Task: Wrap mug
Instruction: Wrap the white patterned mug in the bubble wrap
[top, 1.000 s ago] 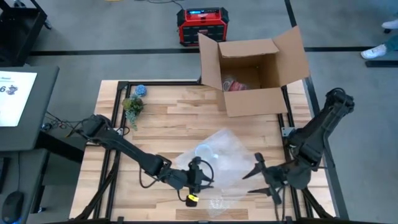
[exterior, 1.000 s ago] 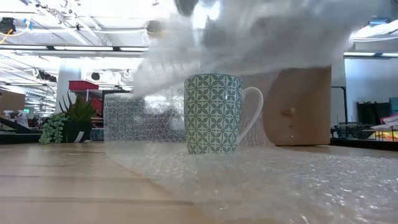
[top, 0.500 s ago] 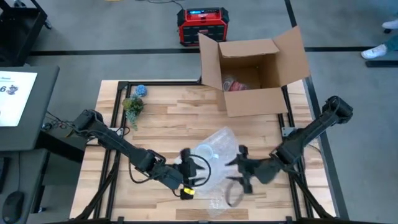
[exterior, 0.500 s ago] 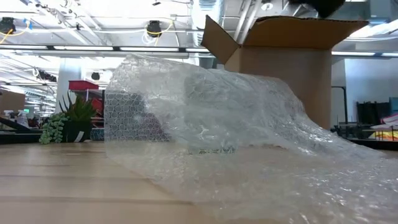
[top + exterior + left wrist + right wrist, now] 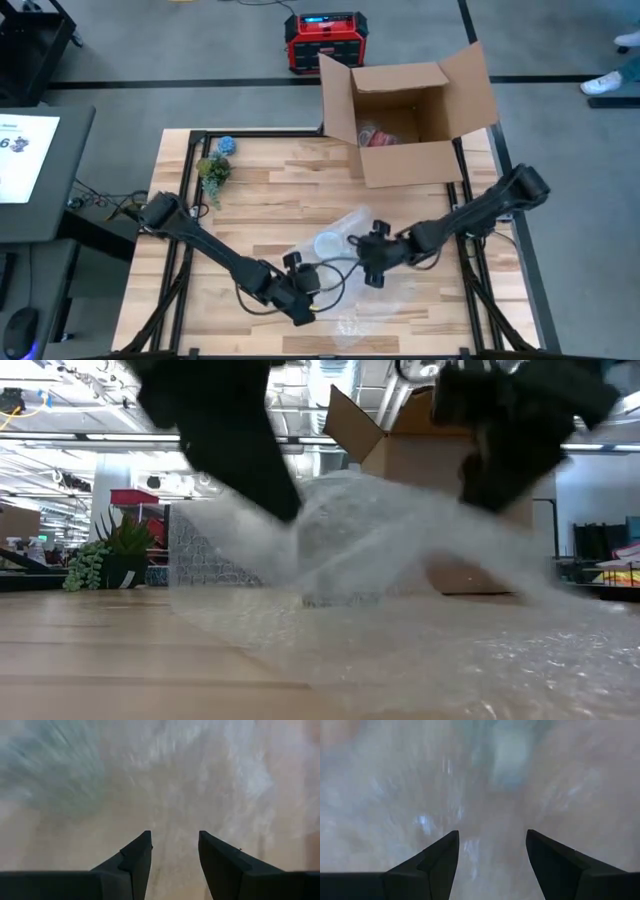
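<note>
Your right tool (image 5: pixel 366 262), fingers spread and empty, sits just right of the patterned ceramic mug (image 5: pixel 327 244), which stands mid-desk under the clear bubble-wrap sheet (image 5: pixel 385 282). Your left tool (image 5: pixel 297 300), also spread, hangs at the sheet's near edge. You look to be mid-fold; next, tuck the draped wrap snugly round the mug. Half a second ago the right tool was farther right.
</note>
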You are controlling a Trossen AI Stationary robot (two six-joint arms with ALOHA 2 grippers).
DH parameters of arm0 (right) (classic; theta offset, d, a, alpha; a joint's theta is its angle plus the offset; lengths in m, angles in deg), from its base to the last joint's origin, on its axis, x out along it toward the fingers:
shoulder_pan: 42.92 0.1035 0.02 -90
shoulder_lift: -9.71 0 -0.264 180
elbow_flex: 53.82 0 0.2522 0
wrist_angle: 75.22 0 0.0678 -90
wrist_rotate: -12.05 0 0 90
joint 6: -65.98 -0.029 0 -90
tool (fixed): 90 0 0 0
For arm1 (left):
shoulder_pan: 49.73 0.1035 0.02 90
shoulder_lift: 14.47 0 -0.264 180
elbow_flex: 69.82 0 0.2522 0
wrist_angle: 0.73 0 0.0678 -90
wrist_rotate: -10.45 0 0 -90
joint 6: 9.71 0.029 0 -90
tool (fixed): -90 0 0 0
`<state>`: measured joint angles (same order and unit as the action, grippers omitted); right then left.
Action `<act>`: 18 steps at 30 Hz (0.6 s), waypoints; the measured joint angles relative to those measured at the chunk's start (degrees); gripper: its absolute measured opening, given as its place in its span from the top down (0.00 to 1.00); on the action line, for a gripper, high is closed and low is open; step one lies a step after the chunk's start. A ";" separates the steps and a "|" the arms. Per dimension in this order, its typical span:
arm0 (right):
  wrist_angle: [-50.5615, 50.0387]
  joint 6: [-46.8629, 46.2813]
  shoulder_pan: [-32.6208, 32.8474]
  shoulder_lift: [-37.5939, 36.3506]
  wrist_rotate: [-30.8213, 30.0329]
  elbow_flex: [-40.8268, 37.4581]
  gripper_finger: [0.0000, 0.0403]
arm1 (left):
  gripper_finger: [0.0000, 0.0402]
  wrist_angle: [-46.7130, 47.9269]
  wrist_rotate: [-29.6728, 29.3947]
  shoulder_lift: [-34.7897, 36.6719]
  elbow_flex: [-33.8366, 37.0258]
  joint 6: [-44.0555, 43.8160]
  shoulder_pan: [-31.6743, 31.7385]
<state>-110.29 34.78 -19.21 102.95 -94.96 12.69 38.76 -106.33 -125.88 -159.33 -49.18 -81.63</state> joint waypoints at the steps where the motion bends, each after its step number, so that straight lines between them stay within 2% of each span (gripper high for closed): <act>1: -0.08 -0.74 0.24 1.48 0.02 0.00 0.46 | 0.66 -0.14 0.18 -1.19 0.00 -0.55 0.00; 6: -4.05 -4.53 1.75 3.76 -0.04 -0.07 0.49 | 0.66 0.55 4.66 -4.98 0.01 -1.59 0.04; 9: -7.61 -5.77 2.87 0.57 -0.06 -0.07 0.52 | 0.66 2.83 7.25 -4.60 -1.79 -2.17 -0.54; 12: -8.28 -5.41 4.36 -4.33 -1.66 -0.07 0.55 | 0.66 7.68 7.18 -3.09 -4.98 -2.08 -1.62; 15: -4.27 -2.19 5.49 -8.75 -4.71 -0.07 0.57 | 0.66 13.05 4.28 -1.52 -8.62 -1.52 -2.73; 18: 6.99 4.78 4.92 -11.24 -5.15 -0.02 0.58 | 0.66 20.29 0.73 -0.77 -12.48 -1.92 -3.56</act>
<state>-103.30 39.56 -14.30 91.71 -100.11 12.67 59.05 -105.60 -126.65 -171.81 -51.09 -85.19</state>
